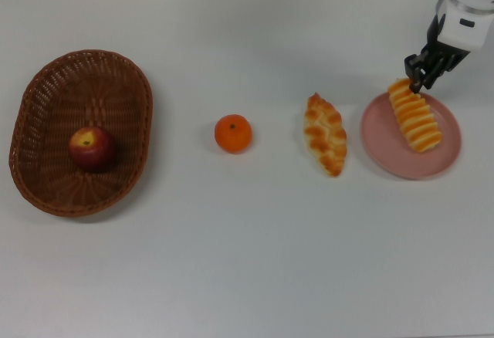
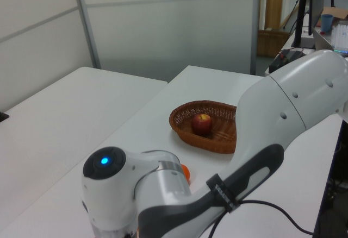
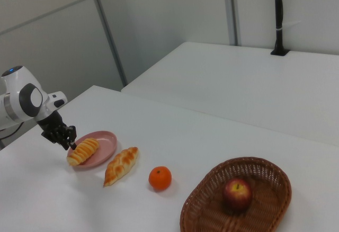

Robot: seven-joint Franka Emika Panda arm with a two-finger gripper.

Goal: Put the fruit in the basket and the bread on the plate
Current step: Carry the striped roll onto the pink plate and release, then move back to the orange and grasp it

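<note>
The ribbed bread (image 1: pixel 415 116) (image 3: pixel 83 151) lies on the pink plate (image 1: pixel 394 153) (image 3: pixel 106 142). My gripper (image 1: pixel 419 82) (image 3: pixel 68 141) is right at the loaf's far end, low over the plate's rim. The braided bread (image 1: pixel 325 133) (image 3: pixel 121 165) rests on the table just to the top view's left of the plate. Further left sits the mandarin (image 1: pixel 232 133) (image 2: pixel 185 173) (image 3: pixel 160 178). The apple (image 1: pixel 92 148) (image 2: pixel 202 124) (image 3: pixel 237 193) is inside the wicker basket (image 1: pixel 139 83) (image 2: pixel 176 126) (image 3: pixel 265 174). In the left view the arm hides the plate and both loaves.
My white arm (image 2: pixel 228 183) fills the left view's foreground. A second white table (image 3: pixel 254 83) stands beyond a gap in the right view. The table's far edge runs along the top of the top view.
</note>
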